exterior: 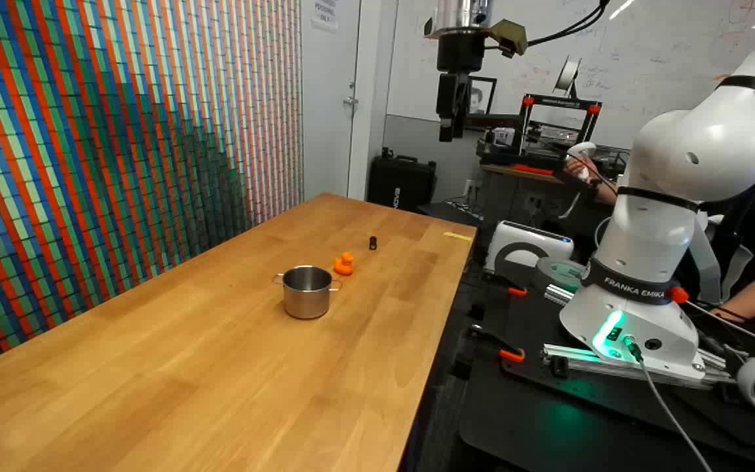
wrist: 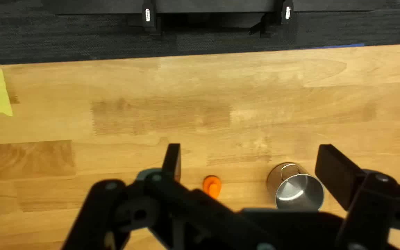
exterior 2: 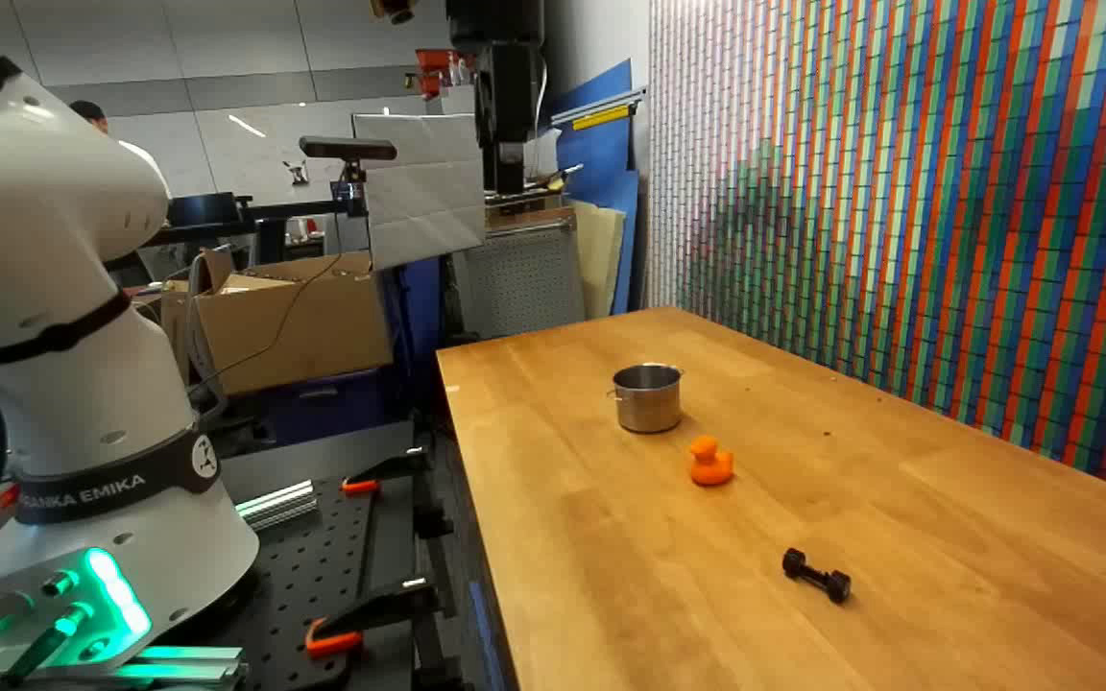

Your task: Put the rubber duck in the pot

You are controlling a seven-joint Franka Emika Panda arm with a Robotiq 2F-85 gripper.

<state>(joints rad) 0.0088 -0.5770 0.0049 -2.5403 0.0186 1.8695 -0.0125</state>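
Wrist view: tool (wrist: 252, 165) hangs well above the surface (wrist: 186, 107), jaws apart, nothing held; duck (wrist: 212, 185) upright, just beside the pot (wrist: 292, 184) but not touching. Likely fault: on descent with so wide a spread, a jaw could catch the pot and tip it, since both things show between the jaws. Legible: "FRANKA EMIKA" on the base band (exterior: 636, 290), "ONLY" on the door sign (exterior: 325, 14).

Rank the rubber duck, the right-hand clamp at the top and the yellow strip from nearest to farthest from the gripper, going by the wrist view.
1. Rubber duck: lower middle, left of the pot.
2. Right-hand clamp: top edge, right of centre.
3. Yellow strip: far left, plainly farthest from the gripper.
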